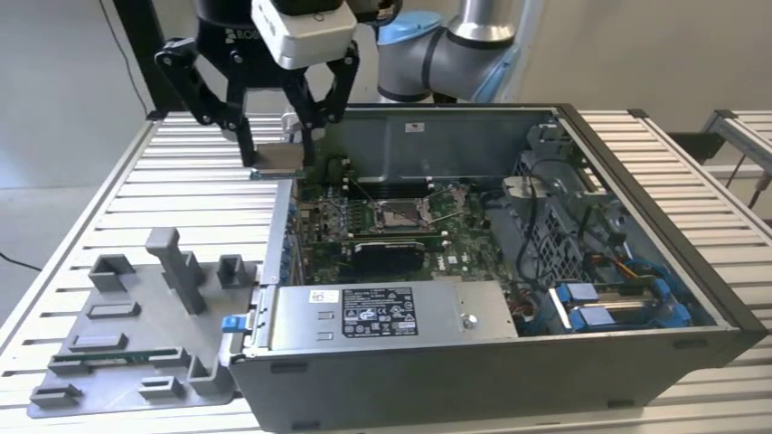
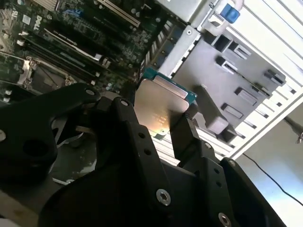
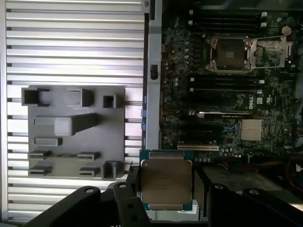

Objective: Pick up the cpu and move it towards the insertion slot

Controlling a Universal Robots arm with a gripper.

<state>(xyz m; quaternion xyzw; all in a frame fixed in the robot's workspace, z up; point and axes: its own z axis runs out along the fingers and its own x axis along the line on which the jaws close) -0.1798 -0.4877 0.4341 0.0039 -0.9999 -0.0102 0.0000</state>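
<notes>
The gripper [image 1: 280,152] has its two black fingers [image 3: 201,189] closed in on opposite edges of the cpu [image 3: 166,182]. They are only as far apart as the chip is wide, pinching it firmly. In the first wrist view the chip sits flat between them with its silvery top facing the camera. That grip looks deliberate: holding it by the rim keeps the underside free and level for the board below.

In the exterior view the cpu [image 1: 280,158] hangs in the air, above the wall of the open computer case [image 1: 627,298] on the exterior view's left, touching nothing but the fingers.

The insertion slot [image 1: 399,215] lies down on the green board, off to the exterior view's right of the chip and clearly apart from it. In the first wrist view the insertion slot [image 3: 229,53] has its metal frame swung aside, leaving the dark centre bare, seemingly ready to receive.

Outside the case, the grey holder tray [image 1: 145,334] rests on the slatted table [image 1: 108,181].
</notes>
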